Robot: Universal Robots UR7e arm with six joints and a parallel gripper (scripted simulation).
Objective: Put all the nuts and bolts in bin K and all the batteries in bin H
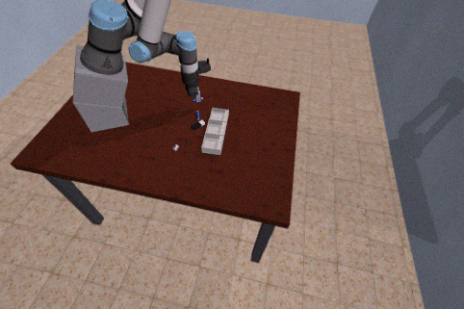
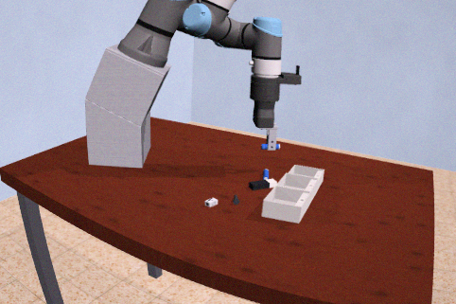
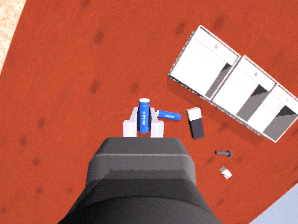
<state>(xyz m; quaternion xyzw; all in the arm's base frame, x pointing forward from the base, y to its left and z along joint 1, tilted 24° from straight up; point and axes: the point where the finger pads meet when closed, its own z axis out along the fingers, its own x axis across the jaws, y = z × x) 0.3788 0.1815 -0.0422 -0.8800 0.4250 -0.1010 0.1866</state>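
1. The gripper (image 1: pixel 197 97) (image 2: pixel 271 145) (image 3: pixel 143 114) is grasping a blue battery (image 1: pixel 201 99) (image 2: pixel 265 147) (image 3: pixel 144 116), its jaws closed on the two sides, with both ends sticking out past the fingers.
2. That battery is level and up in the air above the table (image 1: pixel 144 163) (image 2: pixel 189 231) (image 3: pixel 65 140), outside the bins.
3. A second blue battery (image 1: pixel 197 115) (image 2: pixel 266 174) (image 3: pixel 169 115) lies on the table, also outside the bins, near the black-and-white block (image 1: pixel 195 125) (image 2: pixel 258 185) (image 3: pixel 196 127).
4. The block lies with its white end toward the bin strip (image 1: pixel 212 151) (image 2: pixel 281 210) (image 3: pixel 192 65).
5. Farther along is a small dark bolt (image 1: pixel 188 142) (image 2: pixel 236 200) (image 3: pixel 224 153), on the table beside the strip and apart from it.
6. Near the bolt, on its side away from the strip, sits a small white piece (image 1: pixel 176 147) (image 2: pixel 211 203) (image 3: pixel 225 172); its exact kind is too small to tell.
7. The strip stands on the table as three open compartments in a row. Their letters are too blurred to read surely.
8. Outermost, the arm rises from a grey pedestal (image 1: pixel 101 86) (image 2: pixel 115 136) at the table's far side from the strip.
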